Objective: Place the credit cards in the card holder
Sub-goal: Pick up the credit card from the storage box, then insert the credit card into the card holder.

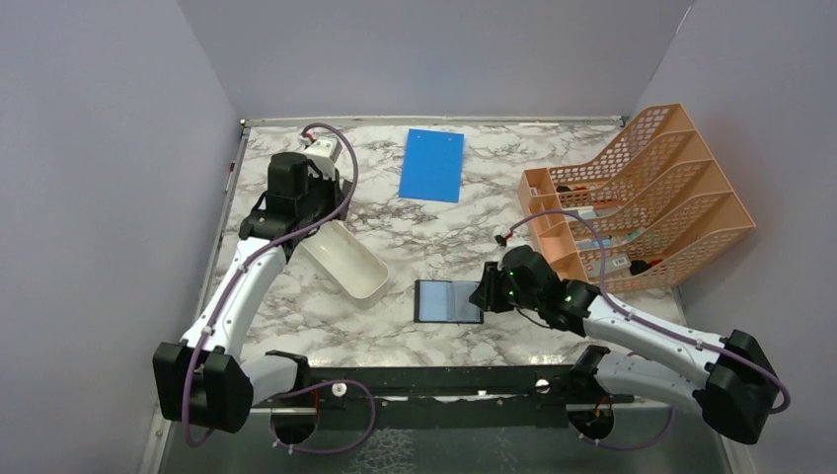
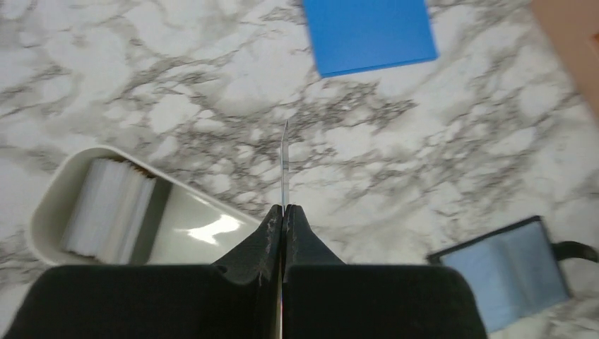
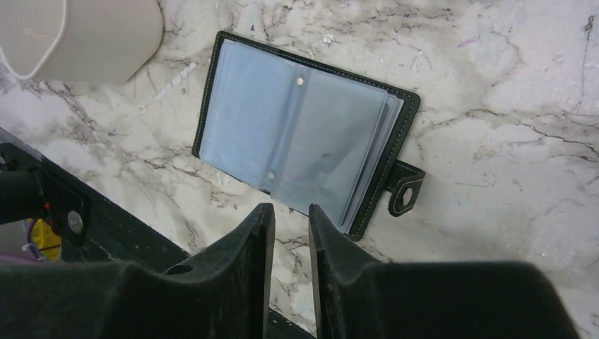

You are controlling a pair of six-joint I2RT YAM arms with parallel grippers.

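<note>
The card holder [image 1: 448, 302] lies open on the marble table, its grey-blue pockets facing up and its snap tab [image 3: 406, 192] sticking out to the side. It also shows in the right wrist view [image 3: 300, 134] and the left wrist view [image 2: 505, 272]. My right gripper [image 3: 291, 212] is open a narrow gap and empty, just off the holder's edge; in the top view it sits at the holder's right side [image 1: 491, 286]. My left gripper [image 2: 284, 212] is shut on a thin credit card [image 2: 285, 166], seen edge-on, held above the table beside the white tray [image 2: 191, 226]. More cards [image 2: 113, 208] are stacked in that tray.
The white oblong tray [image 1: 345, 260] lies left of the holder. A large blue board [image 1: 432, 164] lies at the back middle. An orange mesh rack [image 1: 642, 202] holding small items stands at the right. A black rail runs along the table's near edge.
</note>
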